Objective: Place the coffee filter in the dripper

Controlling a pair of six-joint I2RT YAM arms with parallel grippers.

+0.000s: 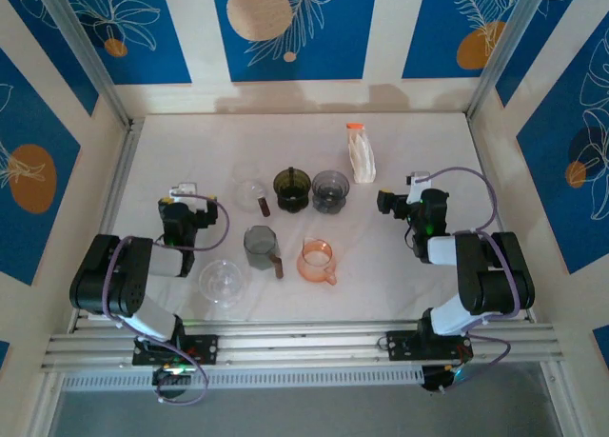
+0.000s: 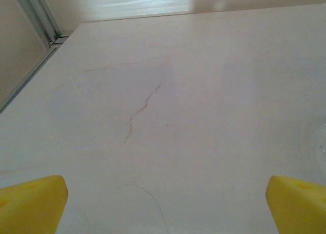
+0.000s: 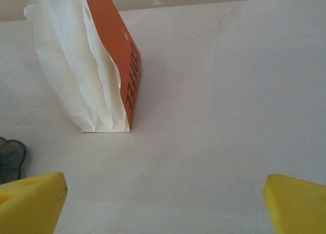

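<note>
Yellow fingertips (image 3: 31,201) of the right gripper (image 3: 164,206) stand wide apart, holding nothing; the coffee filter stack (image 3: 81,71) stands ahead, left of centre, untouched. Likewise the left gripper (image 2: 164,206) gapes empty over the table (image 2: 193,106); the dark dripper (image 1: 292,188) sits between both arms.

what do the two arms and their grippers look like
The left arm and right arm have chunky black joints, white links and looping pale purple cables. Their fingers are bright yellow blocks.
</note>
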